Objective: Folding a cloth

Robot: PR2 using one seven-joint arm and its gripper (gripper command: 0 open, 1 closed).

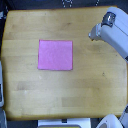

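You are looking down on a wooden tabletop (65, 95) with rounded corners that fills nearly the whole exterior view. Its surface is a warm honey color with visible grain and a few small dark specks. Past the table's near edge, at the bottom of the view, sits a pale, blurry object (64, 123) you cannot identify. Along the exterior view's left edge, a grey-white shape (2, 95) shows partly, too cropped to name.
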